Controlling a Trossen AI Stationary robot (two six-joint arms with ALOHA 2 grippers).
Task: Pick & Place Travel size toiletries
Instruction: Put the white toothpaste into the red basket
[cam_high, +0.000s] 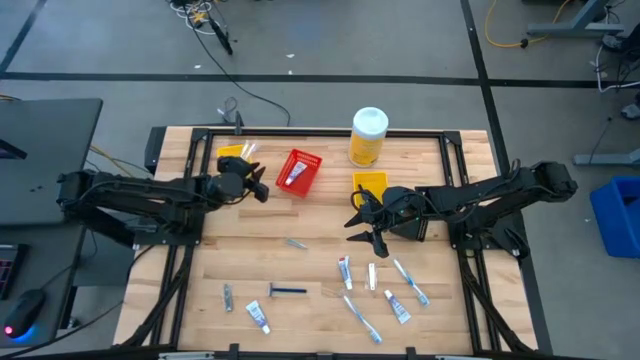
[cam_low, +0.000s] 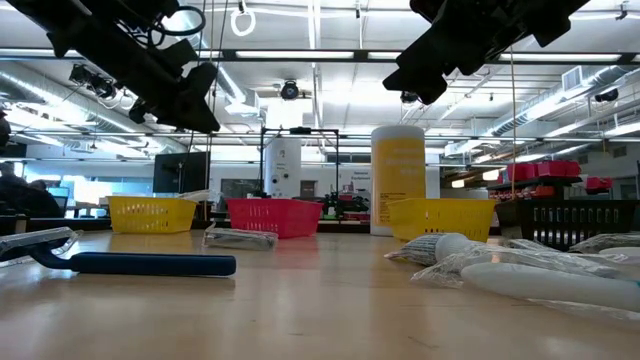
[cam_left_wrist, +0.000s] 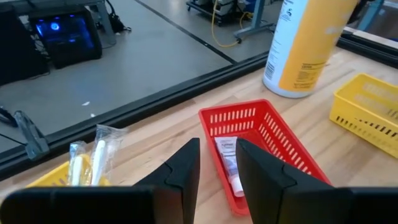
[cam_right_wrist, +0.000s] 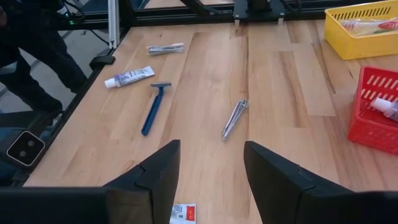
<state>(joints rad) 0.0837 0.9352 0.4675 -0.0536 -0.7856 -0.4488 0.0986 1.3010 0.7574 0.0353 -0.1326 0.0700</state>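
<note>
right gripper (cam_high: 372, 225) empty, fingers apart, hovering above toothpaste tube (cam_high: 344, 270) among toiletries on table front. drop straight, straddle tube across width. left gripper (cam_high: 255, 185) narrow gap, empty, beside red bin (cam_high: 299, 171).

Light wood-plank table (cam_high: 250, 260), a red mesh plastic basket (cam_high: 299, 171), two yellow mesh baskets (cam_high: 370, 183), a dark blue-handled razor (cam_high: 287, 290), yellow bottle with white cap (cam_high: 368, 137).

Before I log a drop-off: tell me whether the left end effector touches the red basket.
Apart. The low view shows the left end effector hanging well above the red basket, open air between them; its fingers are parted and empty.
</note>
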